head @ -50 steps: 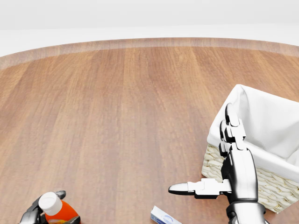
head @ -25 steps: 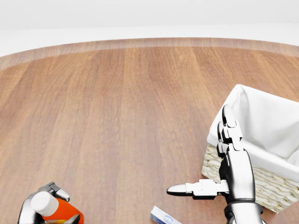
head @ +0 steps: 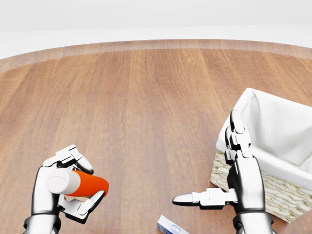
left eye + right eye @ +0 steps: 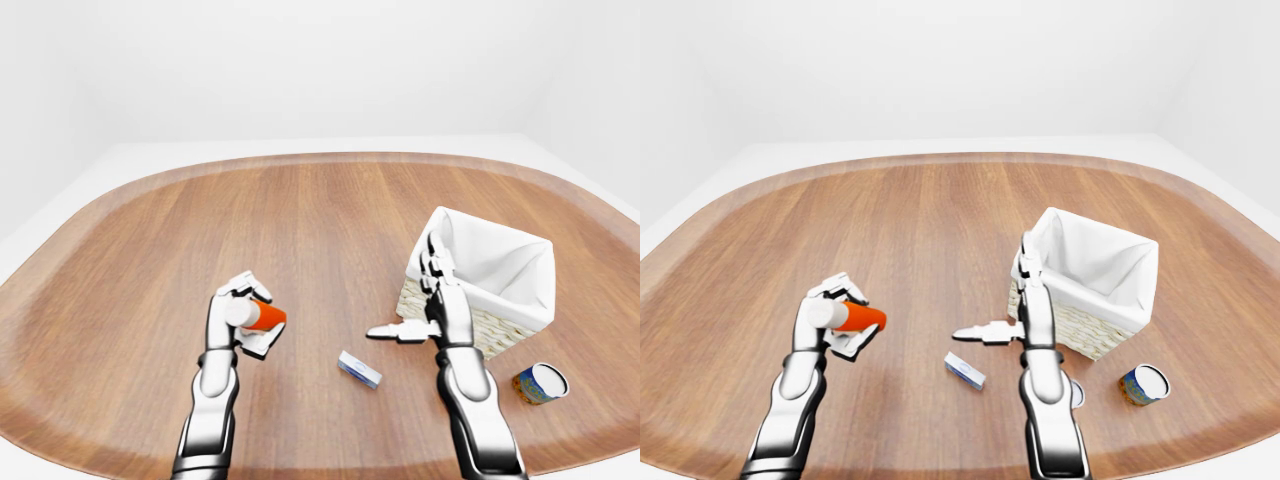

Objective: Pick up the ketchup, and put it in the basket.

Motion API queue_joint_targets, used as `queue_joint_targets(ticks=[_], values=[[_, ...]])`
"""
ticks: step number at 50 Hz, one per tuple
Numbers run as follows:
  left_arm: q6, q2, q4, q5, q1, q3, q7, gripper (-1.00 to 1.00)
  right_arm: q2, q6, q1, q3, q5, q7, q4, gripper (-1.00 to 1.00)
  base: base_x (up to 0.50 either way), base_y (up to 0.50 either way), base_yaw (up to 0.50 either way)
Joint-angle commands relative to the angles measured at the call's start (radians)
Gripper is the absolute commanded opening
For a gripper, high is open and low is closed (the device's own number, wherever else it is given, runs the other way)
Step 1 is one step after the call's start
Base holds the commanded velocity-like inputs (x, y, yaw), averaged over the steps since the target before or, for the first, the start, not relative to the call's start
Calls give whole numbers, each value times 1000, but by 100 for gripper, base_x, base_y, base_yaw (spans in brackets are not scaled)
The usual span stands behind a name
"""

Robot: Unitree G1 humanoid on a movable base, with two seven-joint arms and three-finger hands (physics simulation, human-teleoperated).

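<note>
The ketchup (image 3: 80, 184) is an orange-red bottle with a white cap. It lies tilted sideways, cap toward the camera, in my left hand (image 3: 66, 187), whose fingers close round it above the table at the head view's lower left. The basket (image 3: 273, 156) is wicker with a white cloth lining and stands at the right. My right hand (image 3: 219, 170) is open and empty, fingers raised and thumb pointing left, just left of the basket's near corner. Both hands also show in the left-eye view, with the left hand (image 4: 243, 318) and the right hand (image 4: 425, 300).
A small white and blue box (image 4: 359, 369) lies on the wooden table (image 3: 146, 107) between my arms. A can (image 4: 539, 383) stands upright in front of the basket, near its right-hand end. The round table's edge curves along the top.
My left hand has risen from the bottom edge with the ketchup, which has tipped from nearly upright to lying sideways. The right hand has drifted slightly left.
</note>
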Motion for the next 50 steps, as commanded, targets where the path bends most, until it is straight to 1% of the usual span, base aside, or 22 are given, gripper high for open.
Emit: queue_joint_targets(ticks=[1,4,5,6,8,9,10,11,12,15,17,20,21,24,31,36,40,50], values=[[29,-28,-74,-9,-35,-55,19,-100,0,4,4,5,1,1,-10,100,0,0,0],[30,-27,-74,-10,-35,-55,20,-100,0,4,4,5,1,1,-10,100,0,0,0],[18,-40,-50,2,-57,-74,37,-100,-1,7,14,4,2,3,-35,100,0,0,0],[-2,-56,11,10,-95,-92,58,-100,2,7,21,12,-1,3,-58,100,0,0,0],[-5,-62,23,11,-106,-105,70,-100,2,7,25,17,-2,3,-67,100,0,0,0],[-12,-68,43,16,-118,-113,82,-100,2,7,28,20,-3,3,-69,100,0,0,0],[-14,-70,53,14,-125,-117,83,-100,2,7,28,21,-2,3,-70,100,0,0,0],[-20,-71,64,17,-132,-120,89,-100,2,7,29,23,-2,3,-72,100,0,0,0],[-31,-76,90,20,-147,-125,98,-100,2,7,31,26,-2,4,-78,100,0,0,0],[-31,-84,142,19,-173,-133,106,-100,1,7,31,26,1,5,-82,100,0,0,0],[-31,-94,213,27,-202,-141,118,-100,0,7,33,23,4,6,-80,100,0,0,0],[-31,-97,227,28,-207,-143,119,-100,0,7,33,23,5,7,-81,100,0,0,0],[-31,-112,243,37,-218,-159,126,-100,-1,7,33,20,8,8,-89,100,0,0,0],[-31,-131,298,48,-244,-171,144,-100,-1,7,34,19,9,10,-90,100,0,0,0],[-31,-155,294,66,-245,-197,153,-100,0,7,34,15,13,11,-95,100,0,0,0],[-31,-178,225,81,-224,-233,154,-100,1,7,32,18,11,10,-84,100,0,0,0],[-31,-189,229,84,-221,-247,159,-100,0,7,33,19,10,11,-85,100,0,0,0],[-31,-212,266,91,-241,-260,173,-100,0,7,30,19,13,11,-87,100,0,0,0]])
